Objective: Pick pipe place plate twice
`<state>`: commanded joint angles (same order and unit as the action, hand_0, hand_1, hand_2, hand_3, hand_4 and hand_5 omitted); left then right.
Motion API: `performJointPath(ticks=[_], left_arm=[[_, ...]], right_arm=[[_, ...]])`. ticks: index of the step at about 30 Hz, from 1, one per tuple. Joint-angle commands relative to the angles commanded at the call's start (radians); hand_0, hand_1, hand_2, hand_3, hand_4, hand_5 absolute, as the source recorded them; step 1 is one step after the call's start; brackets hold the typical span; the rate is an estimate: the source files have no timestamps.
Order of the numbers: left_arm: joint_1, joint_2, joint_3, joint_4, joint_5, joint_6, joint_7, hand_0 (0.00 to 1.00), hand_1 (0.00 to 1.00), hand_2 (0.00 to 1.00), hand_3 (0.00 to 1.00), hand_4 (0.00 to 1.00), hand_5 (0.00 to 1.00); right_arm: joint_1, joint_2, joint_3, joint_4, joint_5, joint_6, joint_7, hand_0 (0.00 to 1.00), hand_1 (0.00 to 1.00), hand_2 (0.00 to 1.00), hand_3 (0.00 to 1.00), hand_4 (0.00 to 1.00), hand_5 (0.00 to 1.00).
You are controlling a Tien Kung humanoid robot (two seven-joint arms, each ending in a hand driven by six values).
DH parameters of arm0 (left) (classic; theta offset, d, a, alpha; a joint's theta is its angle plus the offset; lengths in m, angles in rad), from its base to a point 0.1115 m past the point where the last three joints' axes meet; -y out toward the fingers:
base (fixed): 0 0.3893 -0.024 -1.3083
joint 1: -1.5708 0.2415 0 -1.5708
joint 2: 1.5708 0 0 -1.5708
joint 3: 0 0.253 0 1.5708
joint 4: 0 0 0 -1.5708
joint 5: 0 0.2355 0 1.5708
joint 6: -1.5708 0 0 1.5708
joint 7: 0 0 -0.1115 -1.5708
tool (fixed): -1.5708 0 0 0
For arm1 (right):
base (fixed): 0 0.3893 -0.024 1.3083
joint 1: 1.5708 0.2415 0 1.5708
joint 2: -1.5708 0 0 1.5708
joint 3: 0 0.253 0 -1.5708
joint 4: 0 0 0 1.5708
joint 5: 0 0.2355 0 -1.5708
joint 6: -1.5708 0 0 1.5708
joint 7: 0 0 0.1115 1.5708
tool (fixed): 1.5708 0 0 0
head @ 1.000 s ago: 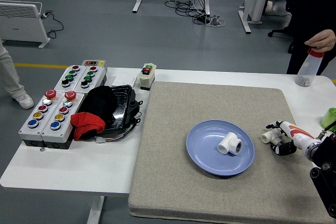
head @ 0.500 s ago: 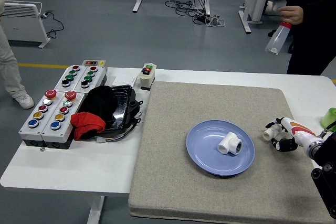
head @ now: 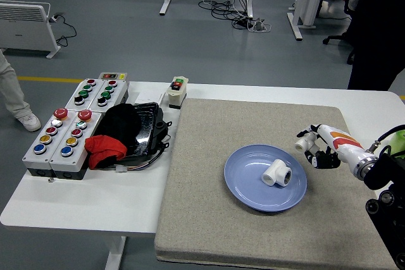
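Note:
A blue plate (head: 253, 191) lies on the grey mat, right of centre. One white pipe fitting (head: 277, 172) lies in the plate. My right hand (head: 319, 150) comes in from the right edge and is shut on a second white pipe fitting (head: 304, 141). It holds the fitting in the air just off the plate's upper right rim. My left arm is out of view.
The grey mat (head: 209, 219) covers the table's right part. Four button boxes (head: 63, 134) and a black tray with black and red cloth (head: 123, 134) stand on the left. A small switch box (head: 177, 90) stands at the back. A person in dark clothes (head: 380, 23) stands at the far right.
My right hand has lifted the second fitting and moved it left toward the plate. The person has taken the spray bottle away from the table and mostly out of sight.

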<state>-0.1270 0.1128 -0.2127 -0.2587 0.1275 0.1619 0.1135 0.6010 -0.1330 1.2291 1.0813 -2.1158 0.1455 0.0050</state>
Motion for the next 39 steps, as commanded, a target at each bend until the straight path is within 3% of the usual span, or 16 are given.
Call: performJointPath(ticks=[5,10,16,17,22,23,28,29,34,35,39], left_arm=[[0.001,0.001,-0.001,0.0,0.002,0.0,0.0,0.63,0.591,0.528,0.591,0.272,0.998],[0.002,0.001,-0.001,0.0,0.003,0.001,0.001,0.63,0.591,0.528,0.591,0.272,0.998],[0.006,0.002,-0.003,0.001,0.006,0.001,0.002,0.628,0.591,0.528,0.591,0.271,0.998],[0.007,0.002,-0.004,0.001,0.007,0.001,0.002,0.628,0.59,0.528,0.591,0.271,0.998],[0.009,0.003,-0.008,0.001,0.013,0.0,0.004,0.628,0.59,0.528,0.591,0.271,0.998],[0.01,0.003,-0.009,0.001,0.015,0.0,0.005,0.628,0.589,0.526,0.59,0.272,0.998],[0.011,0.004,-0.007,0.001,0.013,0.0,0.004,0.628,0.589,0.526,0.59,0.272,0.998],[0.011,0.004,-0.007,0.001,0.012,0.0,0.003,0.628,0.589,0.525,0.591,0.271,0.998],[0.008,0.005,-0.002,0.001,0.006,0.0,0.0,0.628,0.589,0.525,0.591,0.271,0.998],[0.007,0.005,-0.001,0.001,0.005,0.0,0.0,0.627,0.585,0.523,0.59,0.272,0.998],[0.005,0.006,0.002,0.001,0.001,0.0,-0.001,0.627,0.585,0.523,0.59,0.272,0.998]], right_arm=[[0.013,0.012,-0.102,0.095,0.045,0.001,-0.03,0.28,0.42,0.526,0.581,0.398,0.017],[0.022,0.032,-0.162,0.103,0.054,0.004,-0.044,0.28,0.42,0.526,0.581,0.398,0.017],[0.029,0.039,-0.246,0.093,0.052,0.003,-0.011,0.29,0.426,0.525,0.581,0.407,0.037],[0.03,0.038,-0.259,0.091,0.052,0.006,-0.007,0.414,0.514,0.539,0.6,0.447,0.076],[0.036,0.033,-0.308,0.086,0.047,0.027,0.003,0.414,0.514,0.539,0.6,0.447,0.076],[0.037,0.033,-0.318,0.083,0.043,0.037,0.003,0.65,0.677,0.677,0.717,0.518,0.148],[0.038,0.035,-0.334,0.072,0.037,0.049,0.013,0.65,0.677,0.677,0.717,0.518,0.148],[0.039,0.035,-0.336,0.07,0.035,0.049,0.017,0.795,0.769,0.828,0.769,0.569,0.182],[0.041,0.035,-0.335,0.066,0.022,0.052,0.027,0.795,0.769,0.828,0.769,0.569,0.182],[0.042,0.035,-0.333,0.065,0.017,0.059,0.025,0.895,0.85,0.96,0.861,0.643,0.213],[0.044,0.036,-0.323,0.057,-0.003,0.102,0.014,0.895,0.85,0.96,0.861,0.643,0.213]])
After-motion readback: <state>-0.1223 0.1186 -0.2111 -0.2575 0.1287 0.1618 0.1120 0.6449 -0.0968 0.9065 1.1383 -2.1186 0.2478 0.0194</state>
